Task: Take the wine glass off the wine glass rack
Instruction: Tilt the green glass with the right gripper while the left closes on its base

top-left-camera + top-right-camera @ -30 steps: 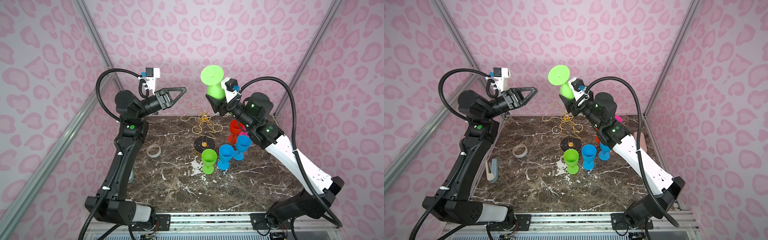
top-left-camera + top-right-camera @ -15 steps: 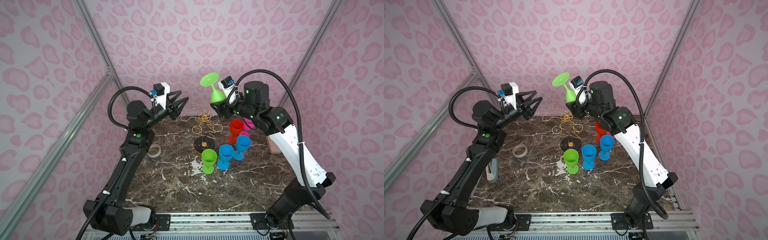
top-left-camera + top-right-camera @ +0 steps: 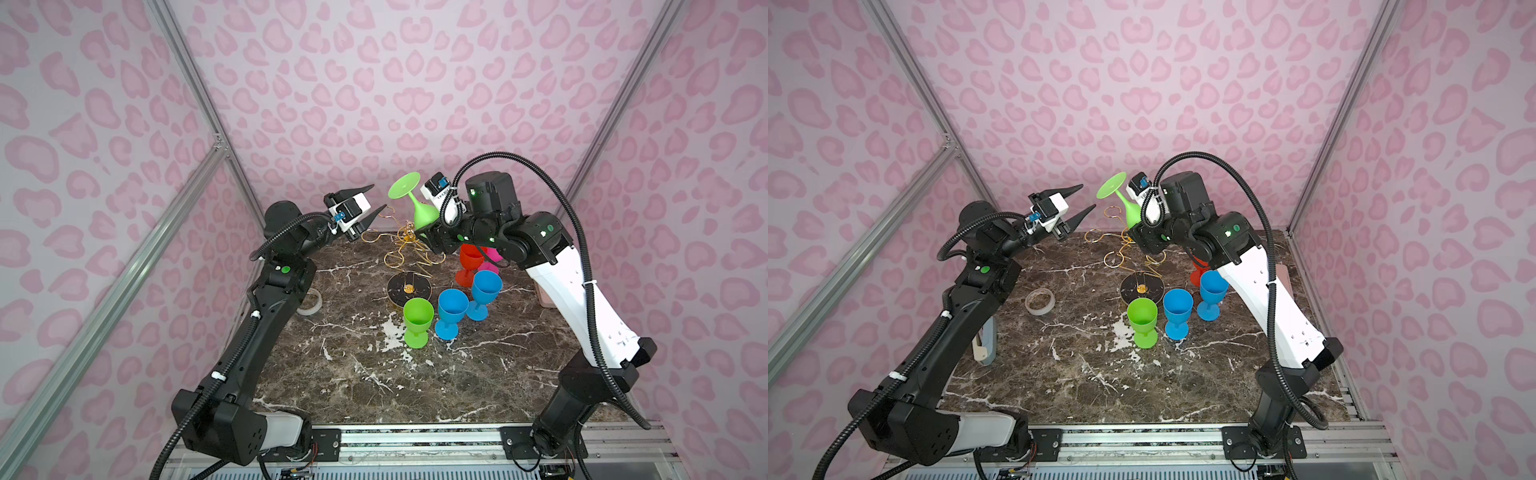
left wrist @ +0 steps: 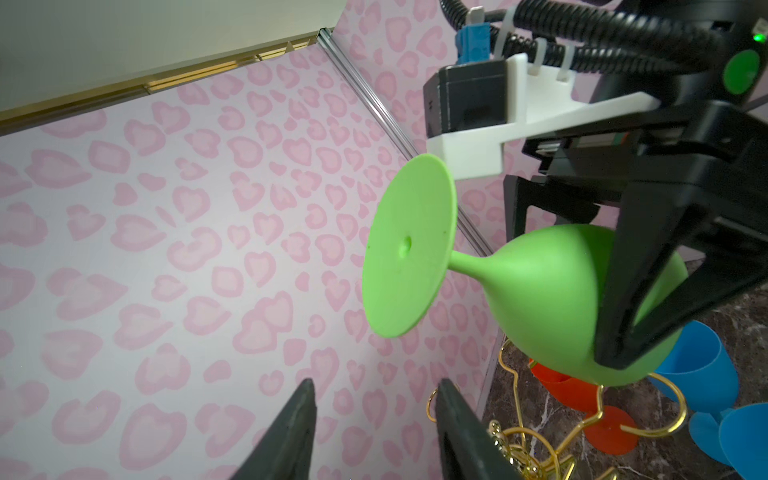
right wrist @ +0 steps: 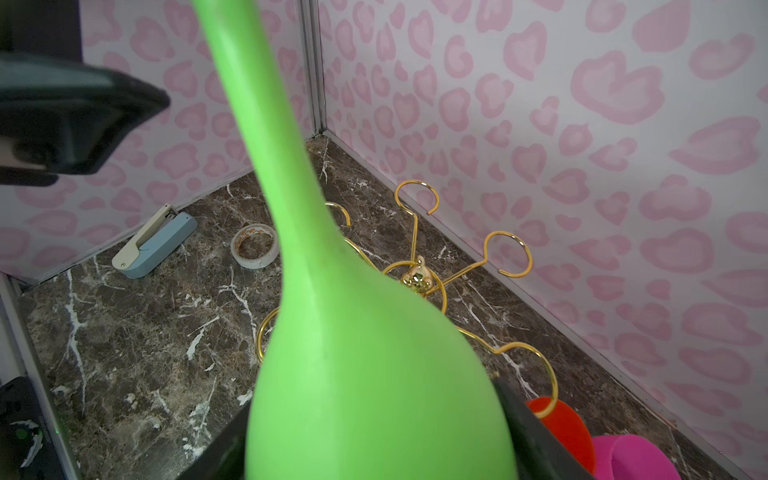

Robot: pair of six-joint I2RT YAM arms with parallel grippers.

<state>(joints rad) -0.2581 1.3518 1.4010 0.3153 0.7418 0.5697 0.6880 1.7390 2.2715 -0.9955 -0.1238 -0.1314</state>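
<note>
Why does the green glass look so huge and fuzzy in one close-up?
Right wrist view: the matte green wine glass sits close to the lens, so it fills the frame, soft-edged. Left wrist view: farther off, sharp. Both top views: small, evenly lit, no glare.

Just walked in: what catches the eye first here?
A bright green wine glass, held foot-up by the right gripper above the bare gold wire rack at the back of the marble table. The left gripper hangs open beside it, and colourful cups cluster near the rack's base.
</note>
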